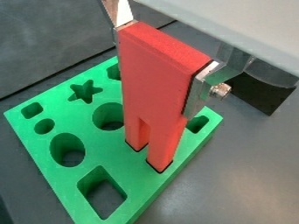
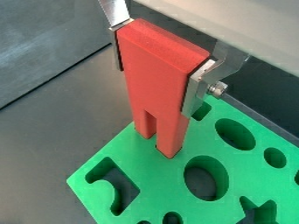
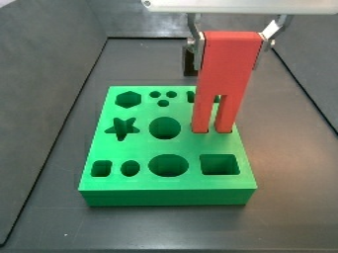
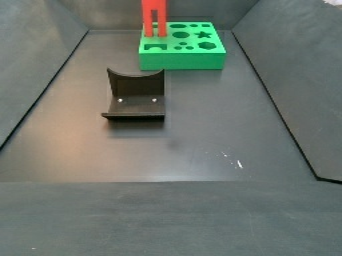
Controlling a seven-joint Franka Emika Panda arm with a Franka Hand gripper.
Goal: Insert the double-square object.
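The dark table (image 4: 174,140) carries a green board (image 3: 165,188) of shaped holes. The red block (image 3: 224,79) stands upright, its two prongs at the board's top face. The claw (image 3: 227,38) is clamped on its upper end.

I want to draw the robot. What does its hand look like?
The end effector, above the green board, has two flat, shiny silver metal fingers, thin like plates. One has a round bolt on its side. Above them sits a pale grey body. No cables or markings show.
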